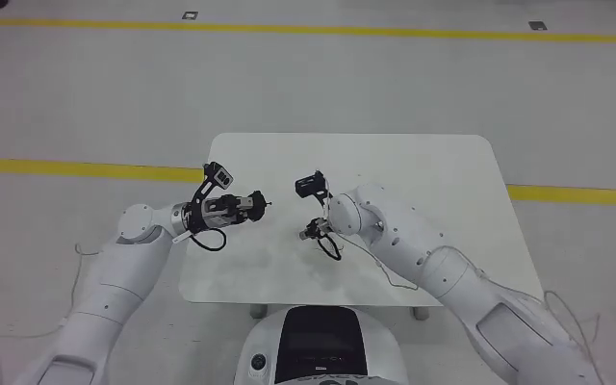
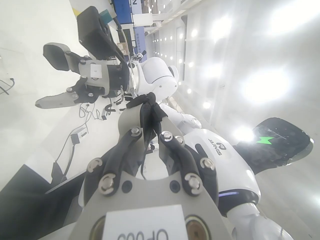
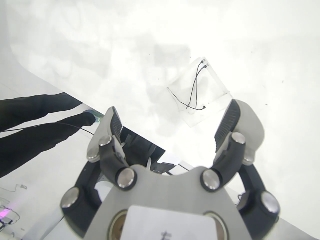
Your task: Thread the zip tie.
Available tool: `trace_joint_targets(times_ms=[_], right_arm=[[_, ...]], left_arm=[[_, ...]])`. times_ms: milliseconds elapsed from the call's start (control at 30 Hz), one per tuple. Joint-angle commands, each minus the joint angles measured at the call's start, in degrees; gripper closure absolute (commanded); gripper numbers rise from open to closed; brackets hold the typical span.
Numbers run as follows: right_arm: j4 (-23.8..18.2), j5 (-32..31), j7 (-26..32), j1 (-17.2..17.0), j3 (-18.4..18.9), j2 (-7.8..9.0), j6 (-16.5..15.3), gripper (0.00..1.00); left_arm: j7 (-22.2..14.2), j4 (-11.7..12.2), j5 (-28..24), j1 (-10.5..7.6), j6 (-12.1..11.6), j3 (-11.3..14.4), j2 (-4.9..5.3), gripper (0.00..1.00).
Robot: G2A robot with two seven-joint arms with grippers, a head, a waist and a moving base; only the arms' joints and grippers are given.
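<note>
My left gripper [image 2: 150, 112] is shut on a black zip tie [image 2: 147, 104]; its bunched head sticks out past the fingertips and its strap runs back between the fingers. In the top view the left gripper [image 1: 260, 205] hovers over the table's left part and points at my right gripper [image 1: 310, 232], a short gap away. The right gripper [image 3: 172, 117] is open with nothing between its ribbed pads [image 3: 228, 118]. From the left wrist view the right gripper [image 2: 43, 78] also stands open, facing down at the table.
A clear plastic tray [image 3: 218, 81] holding thin black zip ties [image 3: 195, 86] lies on the white table [image 1: 414, 173] beyond the right gripper. A thin cable [image 1: 371, 258] trails along the right arm.
</note>
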Motion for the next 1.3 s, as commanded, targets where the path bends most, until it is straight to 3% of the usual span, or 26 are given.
trace_joint_targets(times_ms=[0,533,1133,1200,1267], right_arm=[[0.11,-0.06,-0.18,-0.07,0.08,-0.11,0.00,0.00],[0.97,-0.93,-1.16,-0.31,-1.19,-0.77,-1.47,0.00],[2.66,-0.99,-4.12,-1.10,0.75,-0.98,-3.29,0.00],[2.80,-1.73,-2.86,-0.77,0.88,-1.01,-2.70,0.42],[2.92,-2.30,-2.07,-0.57,0.95,-1.09,-2.25,0.58]], left_arm=[[0.00,0.00,0.00,0.00,0.00,0.00,0.00,1.00],[0.00,0.00,0.00,0.00,0.00,0.00,0.00,1.00],[0.00,0.00,0.00,0.00,0.00,0.00,0.00,1.00],[0.00,0.00,0.00,0.00,0.00,0.00,0.00,1.00],[0.00,0.00,0.00,0.00,0.00,0.00,0.00,1.00]])
